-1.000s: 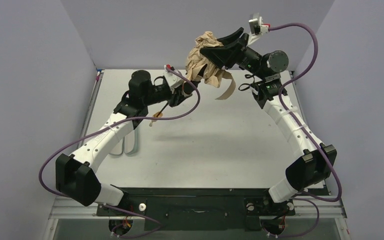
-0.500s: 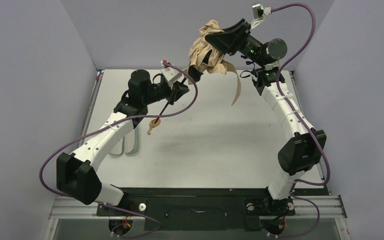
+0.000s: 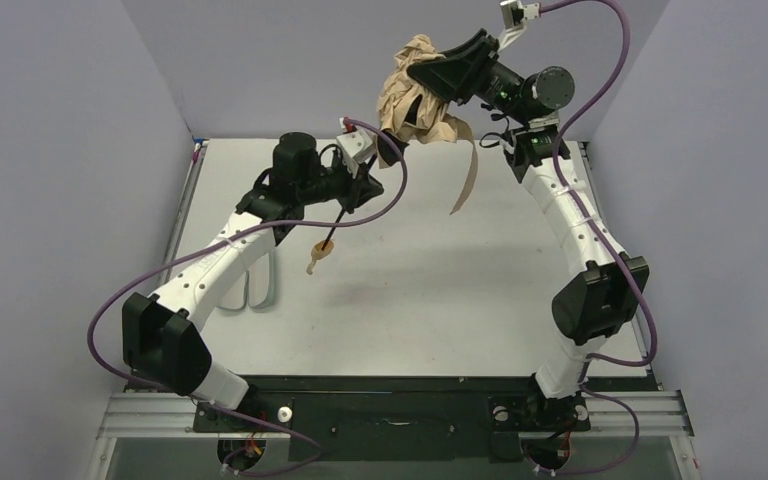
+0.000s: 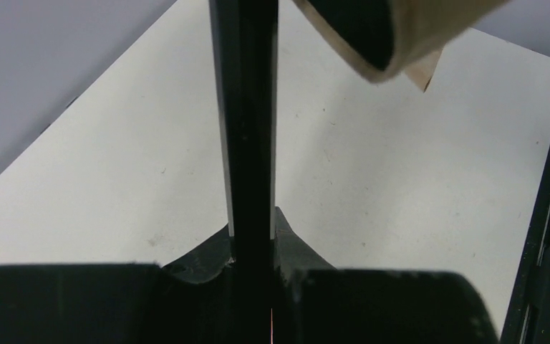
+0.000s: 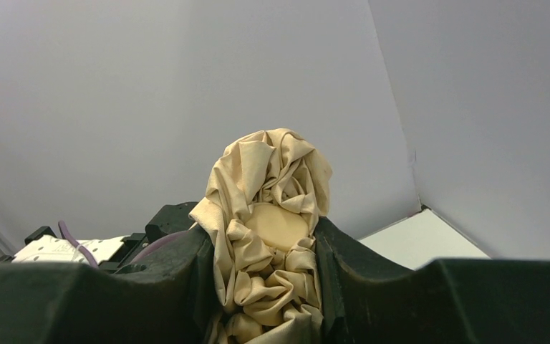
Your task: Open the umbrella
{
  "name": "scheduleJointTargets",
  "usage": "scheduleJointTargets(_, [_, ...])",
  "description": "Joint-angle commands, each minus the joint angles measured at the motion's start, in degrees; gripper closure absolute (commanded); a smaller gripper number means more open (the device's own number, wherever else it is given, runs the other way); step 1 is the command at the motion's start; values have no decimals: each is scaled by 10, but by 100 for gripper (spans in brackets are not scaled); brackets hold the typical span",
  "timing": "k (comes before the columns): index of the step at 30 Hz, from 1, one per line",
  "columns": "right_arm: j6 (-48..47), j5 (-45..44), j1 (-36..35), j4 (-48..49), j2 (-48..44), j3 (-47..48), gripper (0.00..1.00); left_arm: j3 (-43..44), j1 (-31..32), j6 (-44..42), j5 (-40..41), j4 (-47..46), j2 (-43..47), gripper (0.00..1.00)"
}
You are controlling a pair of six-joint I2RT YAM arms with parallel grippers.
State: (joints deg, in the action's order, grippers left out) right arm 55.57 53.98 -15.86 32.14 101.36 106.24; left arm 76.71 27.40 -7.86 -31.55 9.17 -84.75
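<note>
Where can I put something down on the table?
The table is bare in the middle, between the left arm and right arm. It is crowded at the far edge, where the left pincer and right pincer hold the umbrella, and by the wire loop.

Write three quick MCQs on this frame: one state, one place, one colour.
1. The left fingers are:
A. open and empty
B. shut on the shaft
C. out of view

2. The canopy is:
A. in the left fingers
B. raised, in the right fingers
C. in neither

3. The canopy fabric is:
A. tan
B. red
C. blue

Key:
1 B: the left wrist view shows the black shaft pinched between them.
2 B: the right wrist view shows the bunched fabric between them, with only walls behind.
3 A: it looks tan in both the top and right wrist views.
</note>
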Motion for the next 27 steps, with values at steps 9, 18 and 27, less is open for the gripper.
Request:
scheduleJointTargets(9, [0, -15, 3, 25, 6, 65, 100, -9, 5, -19, -13, 113, 7, 75])
scheduleJointTargets(18, [3, -9, 2, 29, 14, 73, 100, -31, 2, -71, -9, 162, 9, 77])
scheduleJointTargets(27, [4, -8, 2, 27, 23, 82, 100, -24, 4, -81, 0, 173, -12, 100])
